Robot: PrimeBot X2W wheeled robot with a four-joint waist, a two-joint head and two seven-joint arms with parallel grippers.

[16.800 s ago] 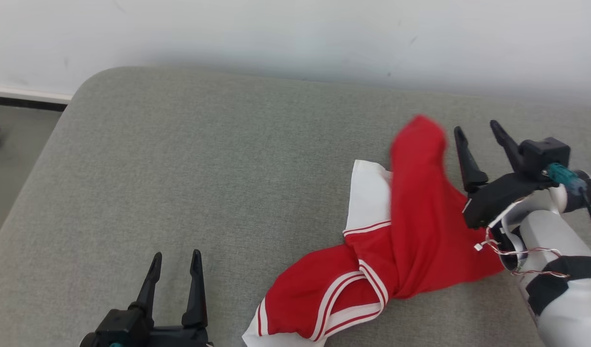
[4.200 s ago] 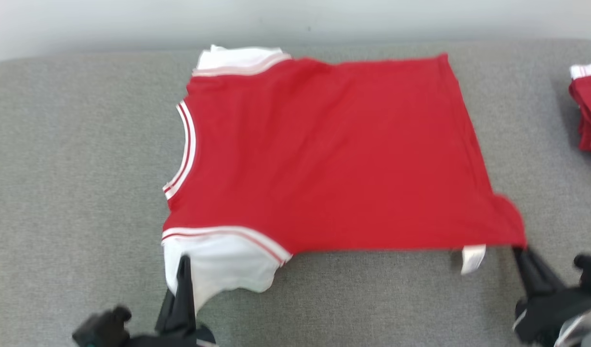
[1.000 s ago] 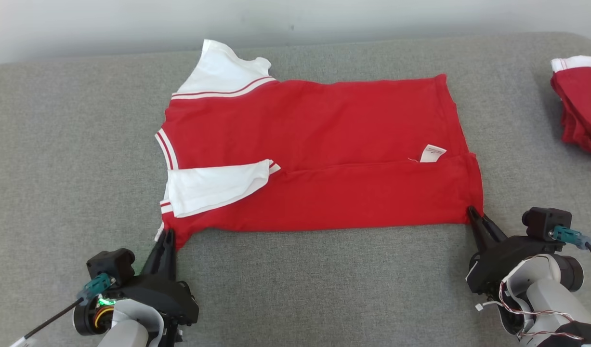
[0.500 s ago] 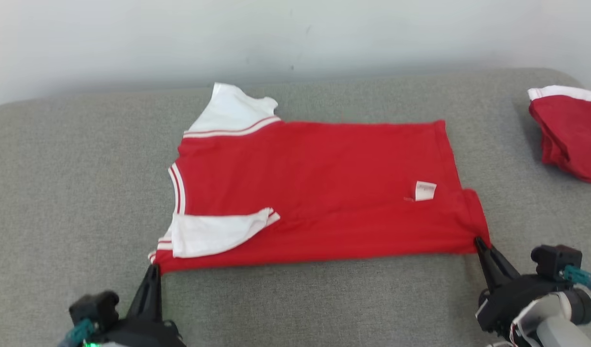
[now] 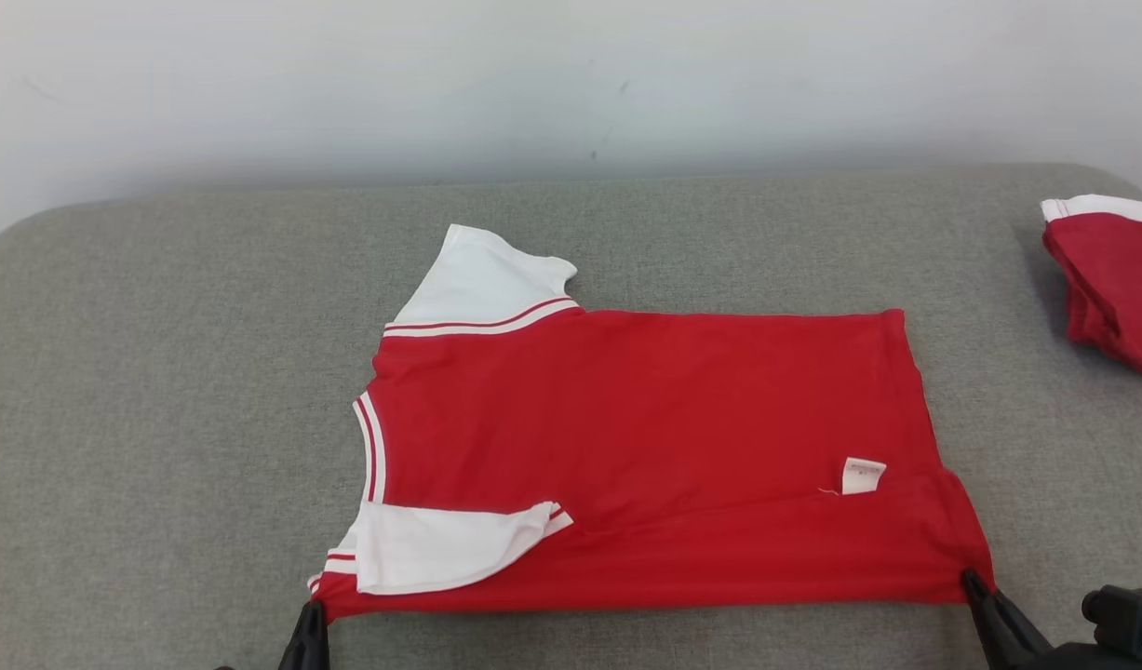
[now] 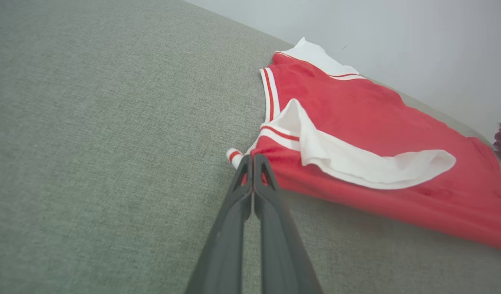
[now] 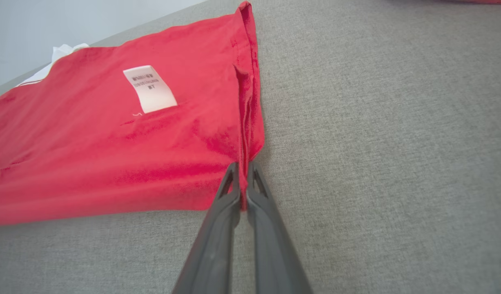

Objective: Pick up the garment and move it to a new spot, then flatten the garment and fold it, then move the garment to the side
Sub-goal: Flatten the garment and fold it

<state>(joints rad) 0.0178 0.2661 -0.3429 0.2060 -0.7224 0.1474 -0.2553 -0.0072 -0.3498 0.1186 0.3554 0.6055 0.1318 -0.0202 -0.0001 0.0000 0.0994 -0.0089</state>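
Flat mid-way across the grey woven cushion (image 5: 161,372) lay the red short-sleeved jersey shirt with white sleeves and striped trim (image 5: 645,419). Its long axis ran left-right across the head view, collar end toward the robot's left, hem toward its right. Its near long edge looked like a fold: the near white sleeve (image 5: 440,549) flopped over onto the red, and the white care label (image 5: 862,475) was exposed by the hem.

The left gripper (image 6: 252,161) had its fingers pressed together on the near collar-end corner, beside the striped cuff. The right gripper (image 7: 242,173) was likewise clamped on the near hem corner, with red cloth bunched between the tips. The shirt body lay ahead of both fingertips, away from the robot, one corner per arm.

Judgement: the next fold goes across the short axis. The thin limp knit would skew unless both corners travelled together. A second red-and-white garment bundle (image 5: 1110,279) sat well apart at far right.
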